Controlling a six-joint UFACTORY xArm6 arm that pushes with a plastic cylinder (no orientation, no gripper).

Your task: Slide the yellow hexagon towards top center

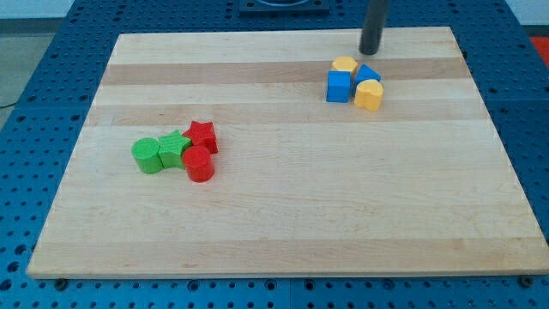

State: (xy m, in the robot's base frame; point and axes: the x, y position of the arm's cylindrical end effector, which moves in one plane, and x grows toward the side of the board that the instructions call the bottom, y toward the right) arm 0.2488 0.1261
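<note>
Blue pegboard bench (51,51) all round, pale wooden counter (283,223) on top of it, grain bands running 9 to 3 o'clock.

2 clusters of 4 blocks, well apart.

Cluster 1, toward 1 o'clock on the counter:
- yellow hexagon (345,64) at the cluster's 12 o'clock, near the counter's far edge and off toward 3 o'clock of top center
- blue cube (339,86) at 6 o'clock of the hexagon, touching it
- blue triangular block (369,74) at 4 o'clock of the hexagon, pressed close to it, shape partly hidden
- 2nd yellow block (369,94) at 6 o'clock of the blue triangular block, touching; notched top, exact shape hard to call

Cluster 2, toward 9 o'clock on the counter:
- green cylinder (147,155) at the 9 o'clock end
- green star (174,148) just at 3 o'clock of the cylinder, touching
- red star (202,136) at 2 o'clock of the green star, touching
- red cylinder (199,163) at 6 o'clock of the red star, against both stars

Dark rod down from the view's top edge, my tip (370,51) on the counter at about 2 o'clock of the yellow hexagon, near but apart from it, and at 12 o'clock of the blue triangular block with a small gap.

Hand state: cannot tell, only a plain straight rod visible.
</note>
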